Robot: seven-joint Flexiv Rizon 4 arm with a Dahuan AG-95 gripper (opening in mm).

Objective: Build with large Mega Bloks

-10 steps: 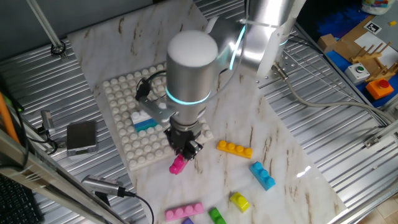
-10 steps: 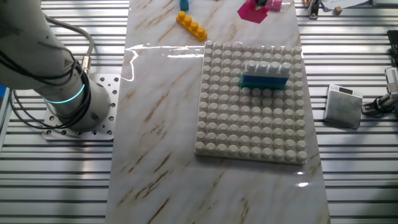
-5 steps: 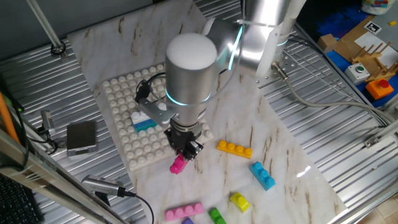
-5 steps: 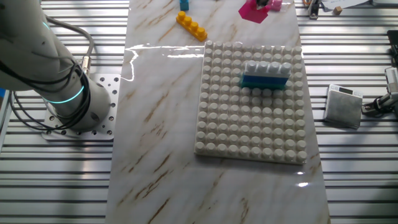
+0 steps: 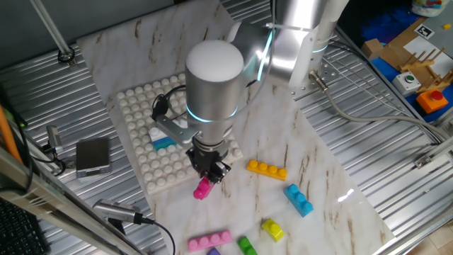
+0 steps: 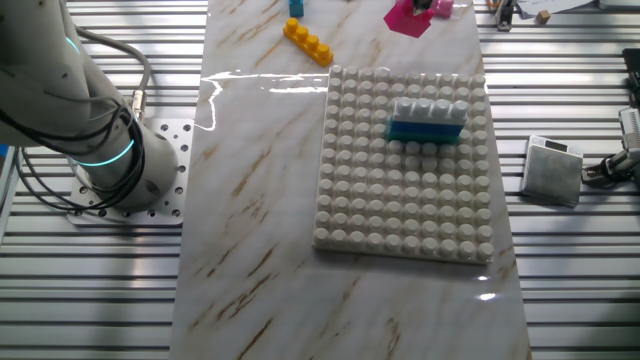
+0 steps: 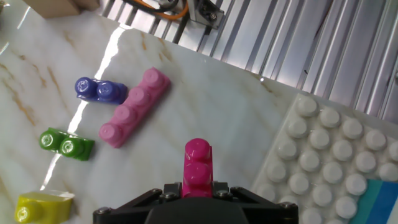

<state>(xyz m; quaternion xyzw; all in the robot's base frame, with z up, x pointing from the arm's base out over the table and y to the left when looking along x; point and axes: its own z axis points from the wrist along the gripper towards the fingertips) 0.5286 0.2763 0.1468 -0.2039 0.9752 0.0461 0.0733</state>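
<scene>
My gripper is shut on a magenta brick, which hangs from the jaws just off the near corner of the white studded baseplate. In the hand view the magenta brick sticks out from between the fingers, with the baseplate to its right. A white brick on a blue one on a teal one stands pressed onto the baseplate. Loose on the marble lie an orange brick, a blue brick, a yellow one, a green one and a light pink one.
A purple brick lies beside the light pink one, with green and yellow pieces nearby. A small grey box and cables sit on the ribbed metal table left of the baseplate. The arm's base stands beside the marble slab.
The arm's upper joint has drifted slightly left. The gripper and the magenta brick stay where they were.
</scene>
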